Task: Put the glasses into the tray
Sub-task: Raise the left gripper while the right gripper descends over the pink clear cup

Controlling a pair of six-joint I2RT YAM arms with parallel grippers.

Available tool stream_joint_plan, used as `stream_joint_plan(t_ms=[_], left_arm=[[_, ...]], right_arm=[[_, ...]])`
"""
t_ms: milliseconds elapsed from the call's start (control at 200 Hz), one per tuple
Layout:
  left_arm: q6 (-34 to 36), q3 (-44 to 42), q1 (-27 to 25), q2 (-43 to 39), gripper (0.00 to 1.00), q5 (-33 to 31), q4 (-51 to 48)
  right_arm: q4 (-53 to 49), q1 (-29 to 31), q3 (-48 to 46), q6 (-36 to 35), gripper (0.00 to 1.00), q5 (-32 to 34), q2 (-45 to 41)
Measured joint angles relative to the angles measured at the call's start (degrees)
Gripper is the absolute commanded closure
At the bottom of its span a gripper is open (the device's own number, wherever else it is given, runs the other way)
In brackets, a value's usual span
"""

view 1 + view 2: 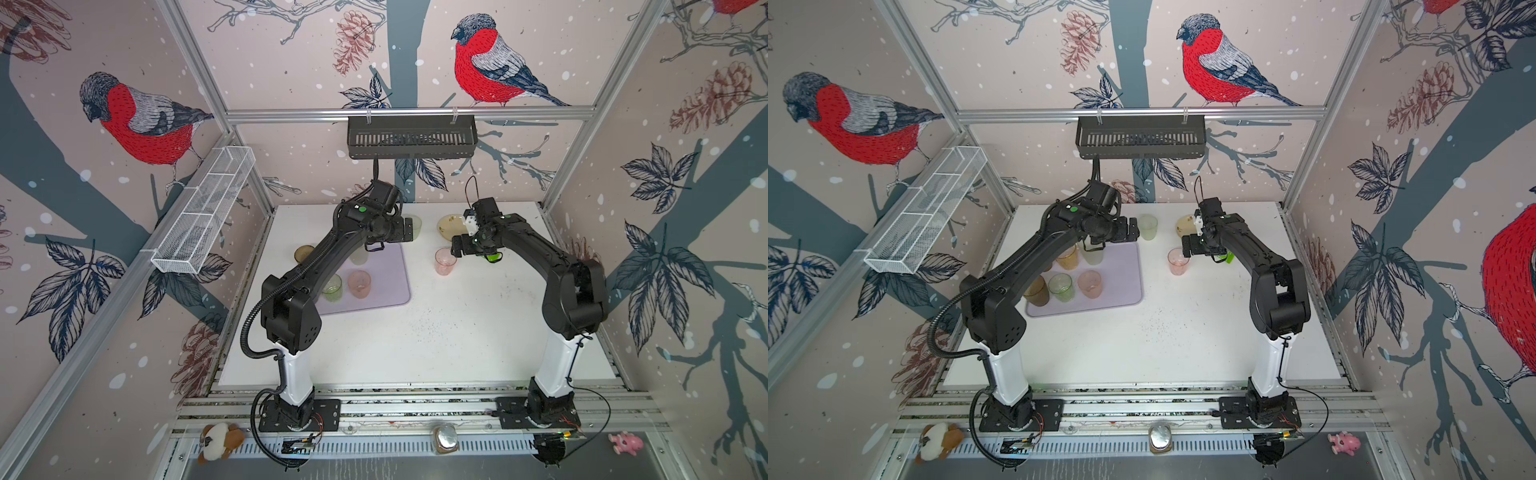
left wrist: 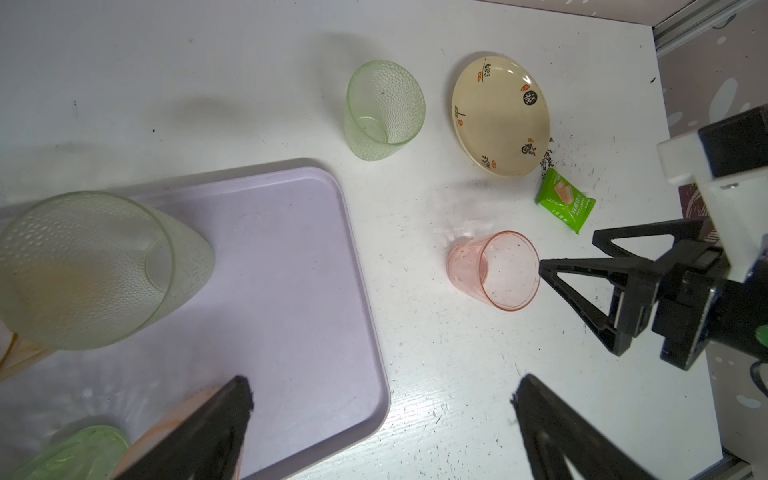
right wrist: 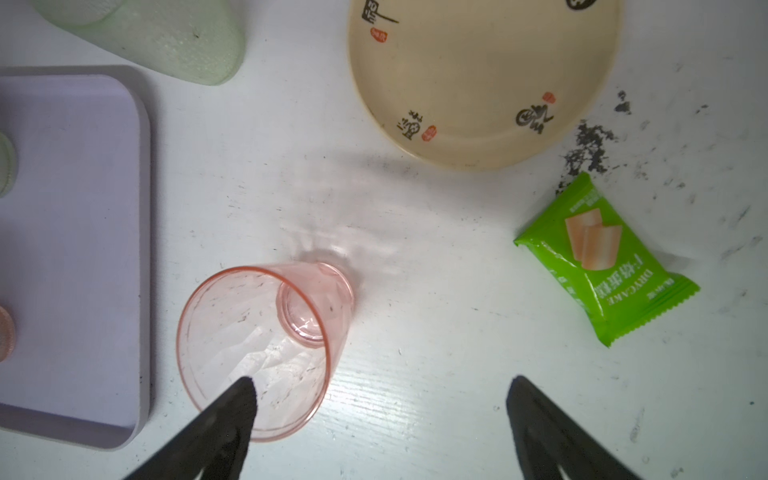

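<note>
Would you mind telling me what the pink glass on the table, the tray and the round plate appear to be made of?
Pink glass: likely thin clear-tinted plastic, scuffed; the table shows through it. Tray: matte lilac plastic, moulded rounded rim. Plate: glossy cream, printed characters; melamine or glazed ceramic, unclear.
</note>
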Motion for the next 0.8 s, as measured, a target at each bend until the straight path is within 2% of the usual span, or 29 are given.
stream_joint_plan(t_ms=[370, 800], left_arm=[[-0.39, -1.38, -0.61, -0.28, 0.01, 0.07, 0.04], [-1.09, -3.41, -0.79, -2.01, 0.01, -0.13, 0.04]], right_arm=[[-3.04, 1.14, 5.03, -2.71, 0.21, -0.04, 5.9], [-4.37, 2.32, 5.81, -2.84, 0.42, -0.02, 7.93]])
